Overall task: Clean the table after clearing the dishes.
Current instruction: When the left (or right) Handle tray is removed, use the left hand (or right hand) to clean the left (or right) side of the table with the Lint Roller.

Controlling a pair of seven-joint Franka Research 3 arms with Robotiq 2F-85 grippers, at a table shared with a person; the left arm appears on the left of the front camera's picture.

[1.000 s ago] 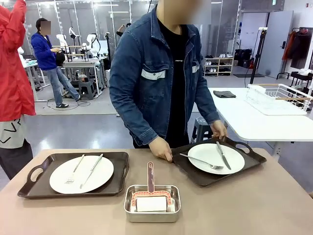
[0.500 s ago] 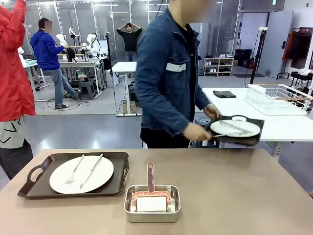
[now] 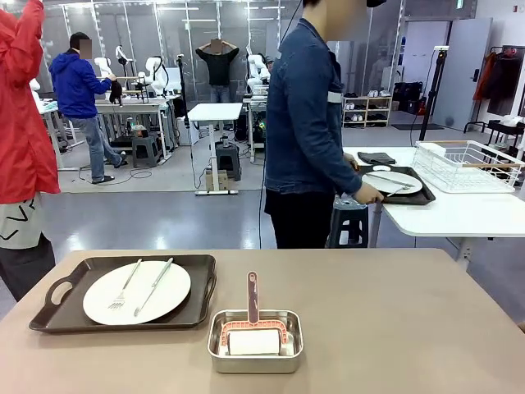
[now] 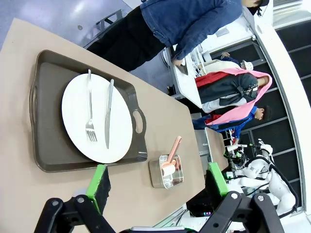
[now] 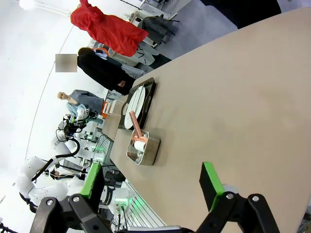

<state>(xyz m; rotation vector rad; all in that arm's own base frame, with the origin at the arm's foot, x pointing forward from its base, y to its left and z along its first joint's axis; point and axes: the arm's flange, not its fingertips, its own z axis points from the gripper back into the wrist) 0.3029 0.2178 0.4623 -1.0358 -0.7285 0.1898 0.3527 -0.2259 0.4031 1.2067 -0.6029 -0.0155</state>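
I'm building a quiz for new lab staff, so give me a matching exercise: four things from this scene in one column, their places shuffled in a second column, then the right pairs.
Things:
1. steel pan
2. near tray
3. far tray
4. wire basket

Places:
A. in the person's hand, at the white table
B. tan table, left side
C. white table, far right
D. tan table, middle, near its front edge

Pairs: 1-D, 2-B, 3-A, 4-C

The matte tan table (image 3: 394, 324) carries, at nine o'clock, a dark brown handled tray (image 3: 70, 275). On it lies a round white plate (image 3: 175, 289), with fork (image 3: 125, 286) and knife (image 3: 154, 286) side by side. Beyond, at two o'clock, the second tray (image 3: 410, 198) and second plate (image 3: 392, 182) sit on a white side table (image 3: 443, 217).
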